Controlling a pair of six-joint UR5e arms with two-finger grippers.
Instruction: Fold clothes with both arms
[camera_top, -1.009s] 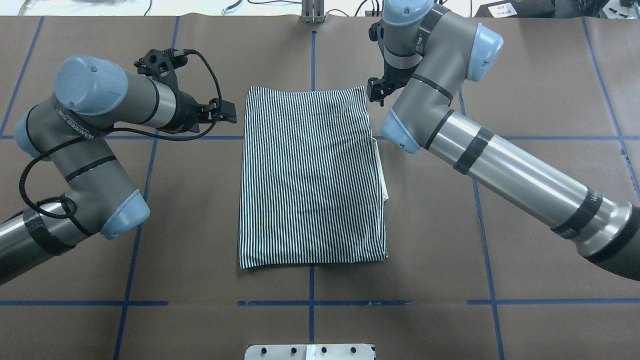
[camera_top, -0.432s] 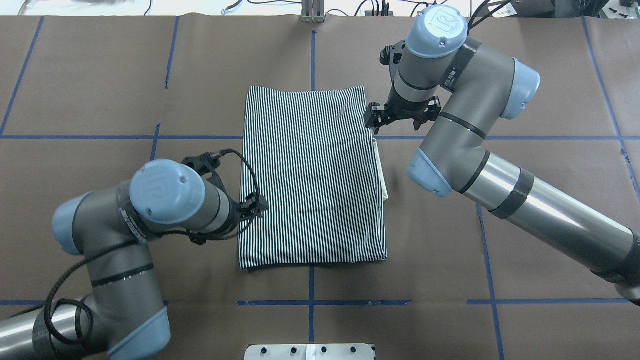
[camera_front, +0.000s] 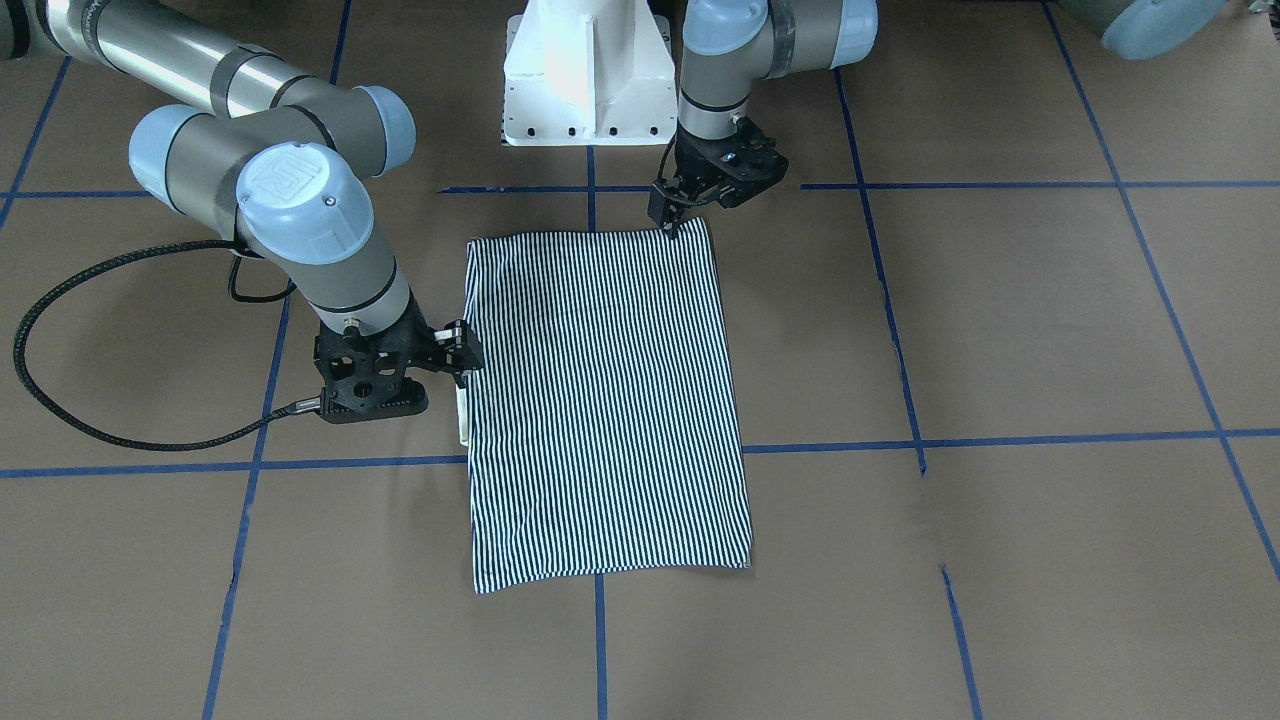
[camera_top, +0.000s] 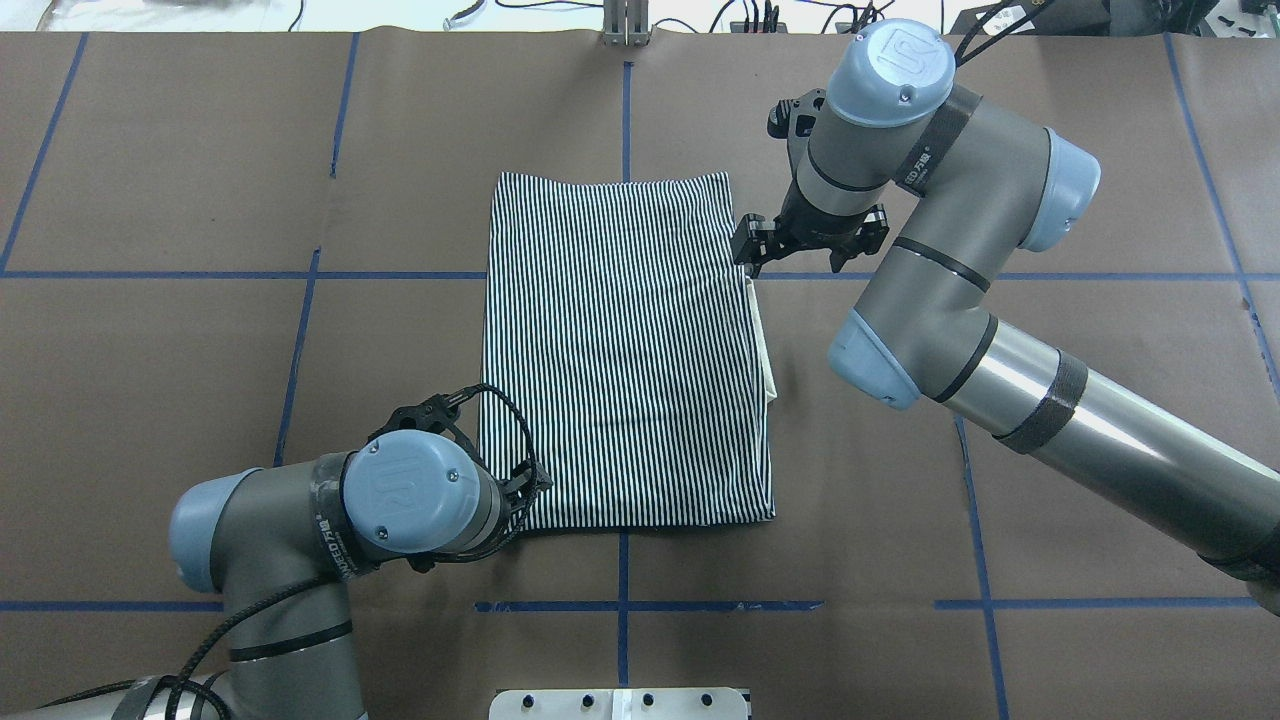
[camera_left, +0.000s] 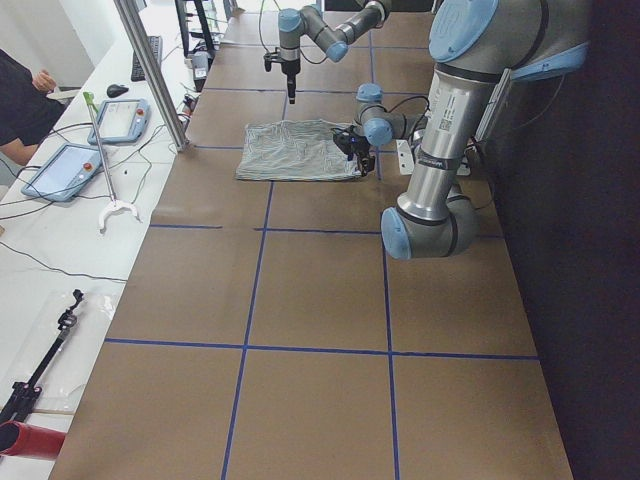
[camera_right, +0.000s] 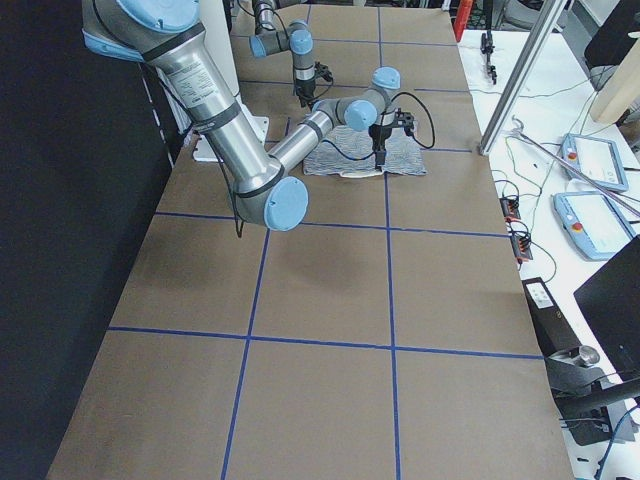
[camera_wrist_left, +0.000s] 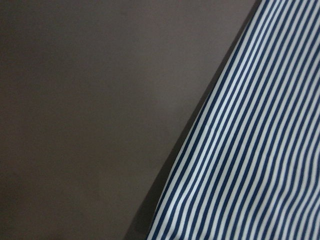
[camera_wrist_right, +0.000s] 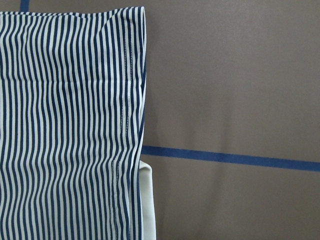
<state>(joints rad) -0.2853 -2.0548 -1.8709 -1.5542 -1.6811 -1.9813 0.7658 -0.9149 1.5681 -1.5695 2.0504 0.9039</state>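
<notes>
Navy-and-white striped polo shirt (camera_top: 625, 350) lies flat, folded rectangular; cream collar edge (camera_top: 767, 365) protrudes beside right gripper (camera_front: 460, 348). Left gripper (camera_front: 667, 216) at near corner. Both grippers' jaws are open.

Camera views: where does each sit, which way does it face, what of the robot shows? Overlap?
Overhead exterior: behind robot, looking forward-down; shirt, left arm on view's left, right arm on right.
Front-facing: across table, facing robot; arms mirrored, white pedestal at top.
Exterior left: table's end, looking along it; left arm near.
Exterior right: opposite end; right arm near.
Left wrist: down on shirt edge; no body.
Right wrist: down on shirt corner, collar; no body.
Shared: all six show the shirt.
</notes>
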